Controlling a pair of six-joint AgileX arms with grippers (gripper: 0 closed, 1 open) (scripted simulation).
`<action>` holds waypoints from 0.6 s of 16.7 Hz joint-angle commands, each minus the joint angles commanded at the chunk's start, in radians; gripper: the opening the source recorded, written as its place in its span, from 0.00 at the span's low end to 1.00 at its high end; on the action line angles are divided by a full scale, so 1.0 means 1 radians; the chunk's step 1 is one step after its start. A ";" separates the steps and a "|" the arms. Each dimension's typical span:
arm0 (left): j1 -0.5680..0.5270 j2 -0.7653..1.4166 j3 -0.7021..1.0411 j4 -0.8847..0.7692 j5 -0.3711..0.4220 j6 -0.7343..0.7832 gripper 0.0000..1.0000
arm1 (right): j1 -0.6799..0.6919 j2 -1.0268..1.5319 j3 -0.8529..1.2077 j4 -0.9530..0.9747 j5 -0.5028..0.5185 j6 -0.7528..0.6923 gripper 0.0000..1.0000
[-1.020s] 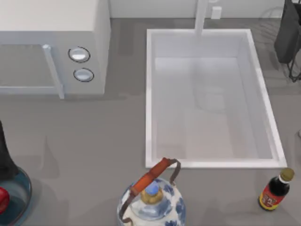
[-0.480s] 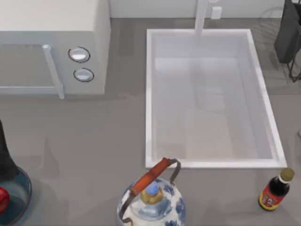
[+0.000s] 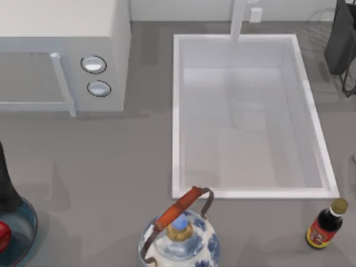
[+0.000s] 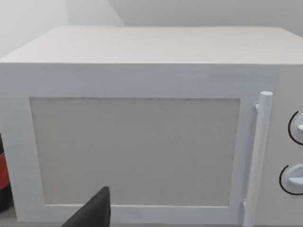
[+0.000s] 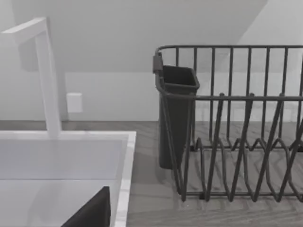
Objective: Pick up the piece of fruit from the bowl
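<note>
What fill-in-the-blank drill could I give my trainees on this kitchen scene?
1. The piece of fruit in the bowl is coloured ____.
2. The teapot stands just in front of the ____.
3. The sauce bottle stands near the table's front ____ corner.
4. The microwave has ____ round knobs.

Missing words: red; sink; right; two

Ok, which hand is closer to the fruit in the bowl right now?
Left. The left hand hangs at the bowl's rim, close beside the fruit. The right hand is by the sink and dish rack, on the table's right side.
</note>
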 joint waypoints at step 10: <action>0.025 0.230 0.173 -0.226 0.000 0.028 1.00 | 0.000 0.000 0.000 0.000 0.000 0.000 1.00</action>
